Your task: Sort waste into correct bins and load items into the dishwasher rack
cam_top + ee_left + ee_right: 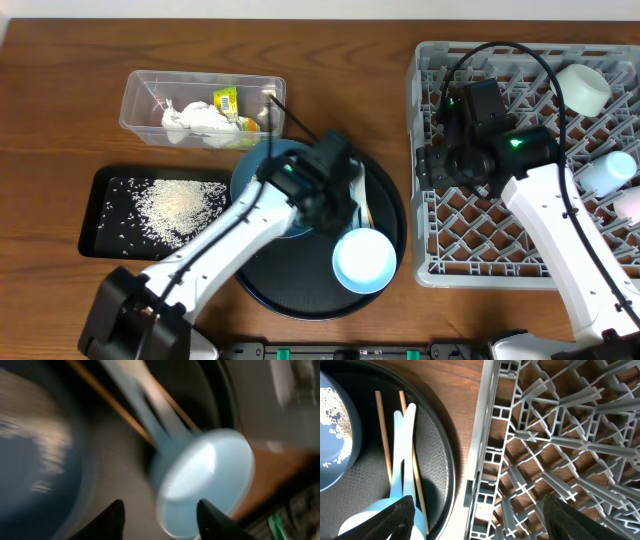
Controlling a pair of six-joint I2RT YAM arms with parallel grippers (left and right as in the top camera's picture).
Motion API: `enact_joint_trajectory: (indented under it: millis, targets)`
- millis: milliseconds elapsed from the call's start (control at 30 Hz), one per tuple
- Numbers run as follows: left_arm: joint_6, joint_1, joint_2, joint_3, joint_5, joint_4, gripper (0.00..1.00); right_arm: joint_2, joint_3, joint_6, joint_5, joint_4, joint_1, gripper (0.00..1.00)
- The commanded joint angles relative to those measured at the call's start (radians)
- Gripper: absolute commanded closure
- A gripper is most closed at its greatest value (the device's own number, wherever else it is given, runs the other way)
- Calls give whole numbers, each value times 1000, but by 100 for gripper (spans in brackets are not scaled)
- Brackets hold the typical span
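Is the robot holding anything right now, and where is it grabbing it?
Nothing is held. The left end effector is open near the teal bowl; the right end effector is open over the dishwasher rack.

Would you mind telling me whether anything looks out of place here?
Yes: a few rice grains lie inside the blue bowl on the round tray, while most of the rice sits in the black tray. The bowl does not look fully emptied.

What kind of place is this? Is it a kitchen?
Probably a dish-clearing station on a wooden table: a grey dishwasher rack, a round tray holding a teal bowl, and a tub of napkins.
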Motion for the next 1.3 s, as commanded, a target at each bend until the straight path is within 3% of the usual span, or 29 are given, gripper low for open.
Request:
enact_joint_trajectory:
  millis: [0,200,367,933,1167,1267]
  targets:
    - [6,62,-21,30,-143,40,47,-6,2,14,10,0,7,22]
    - [3,84,3,30,-176,123,44,-6,2,14,10,0,7,22]
    - [-51,82,79,30,-205,135,44,-6,2,14,10,0,7,22]
    - [-51,49,247,27,-206,190,44,-6,2,14,10,3,7,22]
    - [-51,49,304,26,-206,193,46,-6,2,14,10,3,7,22]
    - [-51,49,321,26,-206,196,55,-6,2,14,10,3,7,22]
